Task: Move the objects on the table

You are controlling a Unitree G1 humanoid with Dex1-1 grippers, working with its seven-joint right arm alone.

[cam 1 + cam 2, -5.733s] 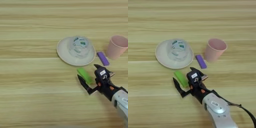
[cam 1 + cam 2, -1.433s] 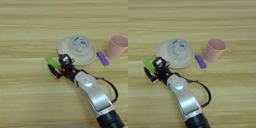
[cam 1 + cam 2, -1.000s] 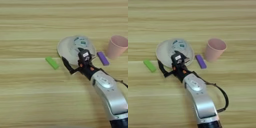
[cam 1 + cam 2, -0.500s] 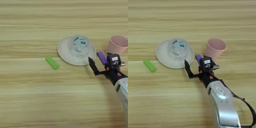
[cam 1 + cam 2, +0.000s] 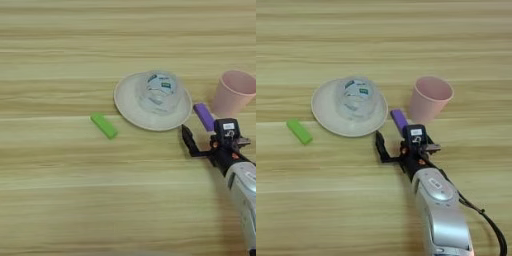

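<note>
The bright green bar [image 5: 104, 125] lies flat on the table [image 5: 60, 200], left of the cream plate [image 5: 125, 104], with nothing touching it. The purple bar [image 5: 399, 120] lies between the plate and the pink cup [image 5: 431, 97]. My right gripper [image 5: 400, 144] stands open just in front of the purple bar's near end, one black finger [image 5: 380, 146] toward the plate and the other side under the white-tagged block. Nothing is between the fingers. The silver forearm [image 5: 438, 205] runs down to the picture's bottom edge.
A clear plastic cup [image 5: 160, 90] with a printed label sits upside down on the cream plate. The pink cup [image 5: 234, 92] stands upright right beside the purple bar, at the right edge in the left eye view.
The gripper carried the green bar from in front of the plate to its left, let it go there, then swung back right to the purple bar. In the last half second it moved a little.
</note>
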